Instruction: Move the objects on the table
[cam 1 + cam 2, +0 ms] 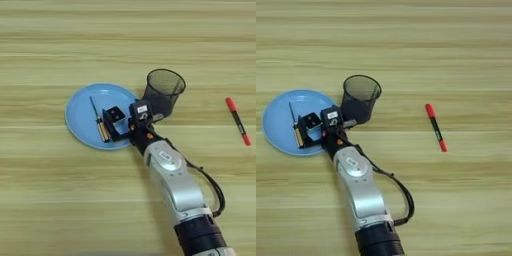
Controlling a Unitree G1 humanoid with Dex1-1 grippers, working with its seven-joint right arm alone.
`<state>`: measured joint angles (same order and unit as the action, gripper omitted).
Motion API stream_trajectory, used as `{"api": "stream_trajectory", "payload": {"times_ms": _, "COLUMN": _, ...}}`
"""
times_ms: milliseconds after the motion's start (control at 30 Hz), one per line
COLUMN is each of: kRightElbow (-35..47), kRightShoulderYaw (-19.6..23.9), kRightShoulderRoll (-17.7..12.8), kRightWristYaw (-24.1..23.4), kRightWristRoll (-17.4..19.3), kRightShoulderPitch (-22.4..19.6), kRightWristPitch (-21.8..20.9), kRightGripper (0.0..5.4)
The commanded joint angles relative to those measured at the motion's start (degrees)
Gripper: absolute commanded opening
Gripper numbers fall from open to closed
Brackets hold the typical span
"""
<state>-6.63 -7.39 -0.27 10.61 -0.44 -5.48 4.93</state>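
Note:
A blue plate point(80, 115) lies on the table point(60, 200), left of centre. The slim screwdriver point(100, 122) rests on the plate, amber handle toward me and thin shaft pointing away. Right beside it on the plate is the small black block point(115, 116). My right gripper point(117, 129) reaches in from the lower right and sits right at the block, over the plate's right part. Black on black hides how it stands against the block.
A black mesh cup point(165, 90) stands upright just right of the plate, close behind my wrist. A red marker point(237, 121) lies farther right on the table. My silver forearm point(175, 185) crosses the lower middle.

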Motion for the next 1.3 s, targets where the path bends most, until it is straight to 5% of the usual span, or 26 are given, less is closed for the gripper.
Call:
{"api": "stream_trajectory", "payload": {"times_ms": 33, "kRightElbow": 0.7, "kRightShoulderYaw": 0.2, "kRightShoulderRoll": 0.0, "kRightWristYaw": 0.0, "kRightWristRoll": 0.1, "kRightShoulderPitch": -3.7, "kRightWristPitch": -1.8, "kRightGripper": 5.38}}
{"api": "stream_trajectory", "payload": {"times_ms": 600, "kRightElbow": -1.6, "kRightShoulderYaw": 3.6, "kRightShoulderRoll": 0.5, "kRightWristYaw": 3.0, "kRightWristRoll": 6.0, "kRightShoulderPitch": -6.3, "kRightWristPitch": 5.3, "kRightGripper": 5.38}}
{"api": "stream_trajectory", "payload": {"times_ms": 833, "kRightElbow": -1.5, "kRightShoulderYaw": 2.9, "kRightShoulderRoll": -0.1, "kRightWristYaw": 3.9, "kRightWristRoll": 5.6, "kRightShoulderPitch": -6.4, "kRightWristPitch": 6.5, "kRightGripper": 5.38}}
{"api": "stream_trajectory", "payload": {"times_ms": 1300, "kRightElbow": -1.4, "kRightShoulderYaw": 1.8, "kRightShoulderRoll": -0.4, "kRightWristYaw": 5.0, "kRightWristRoll": 5.3, "kRightShoulderPitch": -5.8, "kRightWristPitch": 7.5, "kRightGripper": 3.44}}
